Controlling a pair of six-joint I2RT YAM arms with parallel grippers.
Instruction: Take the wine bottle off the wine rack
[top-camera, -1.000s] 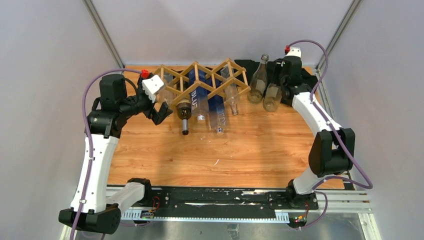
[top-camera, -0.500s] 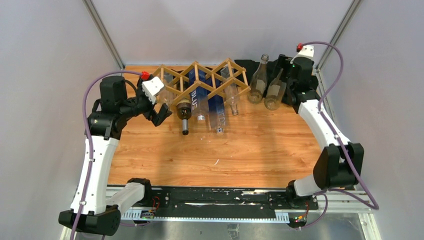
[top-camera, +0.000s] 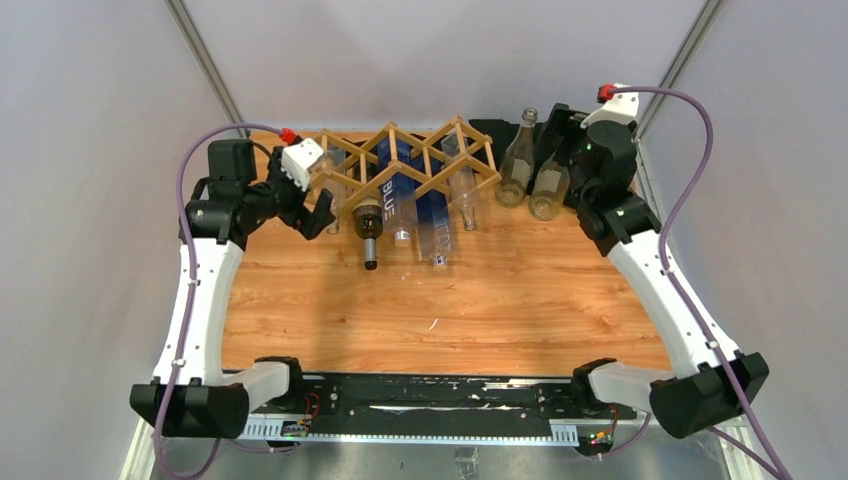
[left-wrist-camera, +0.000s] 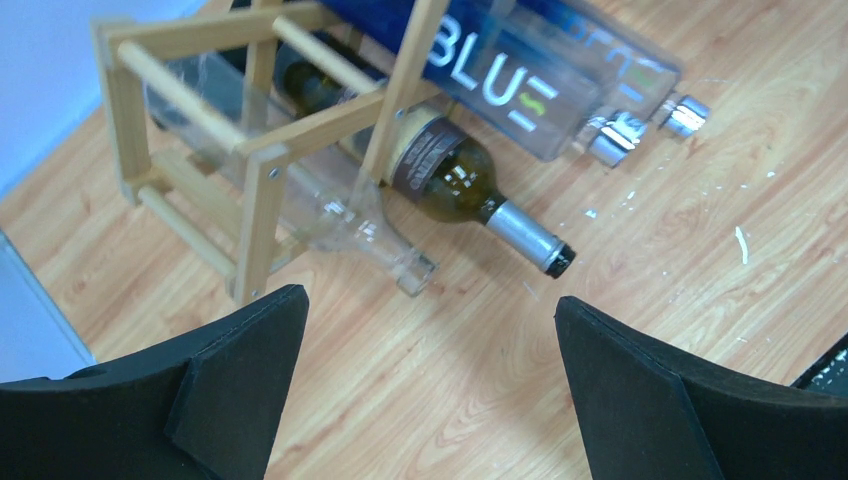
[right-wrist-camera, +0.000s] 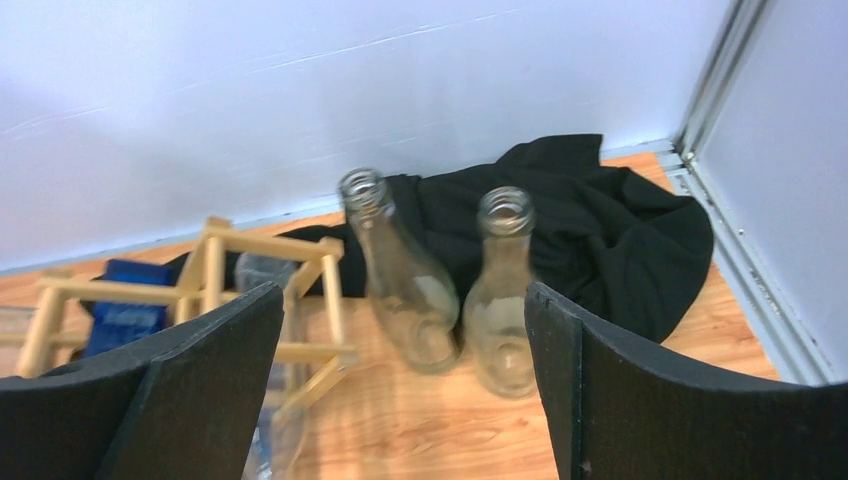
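Note:
The light-wood wine rack (top-camera: 440, 158) stands at the back of the table. A dark green wine bottle (top-camera: 368, 222) with a silver foil neck lies in a lower opening, neck toward me. The left wrist view shows this wine bottle (left-wrist-camera: 450, 185) under the wine rack's slats (left-wrist-camera: 262, 205). My left gripper (top-camera: 318, 213) hovers open by the rack's left end, and nothing lies between the left gripper's (left-wrist-camera: 430, 350) fingers. My right gripper (top-camera: 560, 152) is open at the back right, near two upright clear bottles (top-camera: 545, 190). The right gripper (right-wrist-camera: 405, 380) is empty.
A blue bottle (left-wrist-camera: 530, 70) marked BLUE and a clear bottle (left-wrist-camera: 350, 225) also lie in the rack. The two clear bottles (right-wrist-camera: 400, 270) (right-wrist-camera: 503, 290) stand right of the rack, in front of a black cloth (right-wrist-camera: 600, 230). Enclosure walls are close behind and right.
My right gripper has opened, let go of the nearer clear bottle, which now stands upright, and drawn back. My left gripper has shifted slightly toward the rack.

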